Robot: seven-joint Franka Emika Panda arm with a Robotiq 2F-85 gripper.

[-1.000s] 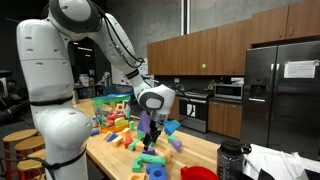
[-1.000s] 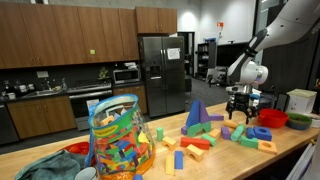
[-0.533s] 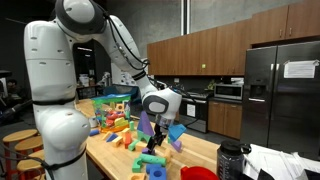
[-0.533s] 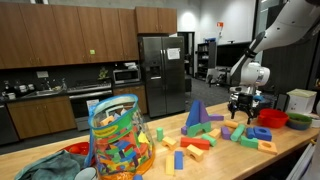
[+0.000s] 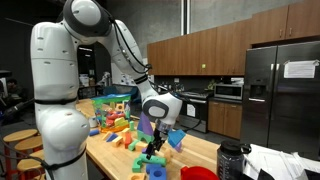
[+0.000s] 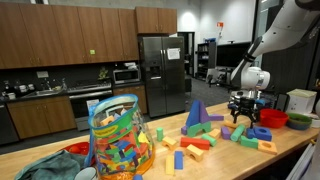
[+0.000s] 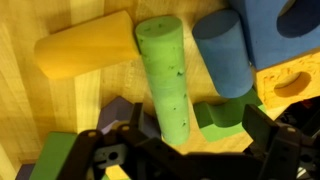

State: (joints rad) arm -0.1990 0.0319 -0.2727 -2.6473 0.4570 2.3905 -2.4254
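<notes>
Kitchen, break-room type, inside a lab or office building. Brown wooden wall cabinets [image 6: 60, 35] run above a back counter. There is a black-and-steel countertop microwave [image 6: 126, 74], a steel oven range [image 6: 88, 103] and a tall stainless steel double-door fridge [image 6: 160, 68]. Fridge and cabinets show in both exterior views. A light wooden butcher-block island top [image 6: 235, 158] is in front. A dim open hall with equipment [image 6: 212, 65] beside the fridge and a big white robot arm [image 5: 58, 95] at the island say lab, not home.

Kitchen lab, dark wood and steel.
In an exterior view, wooden cabinets [image 6: 60, 35] fill ten o'clock, a steel refrigerator [image 6: 160, 70] stands at twelve with a microwave [image 6: 126, 74] just beside it, and a pale wooden table [image 6: 250, 160] spans five o'clock.
</notes>
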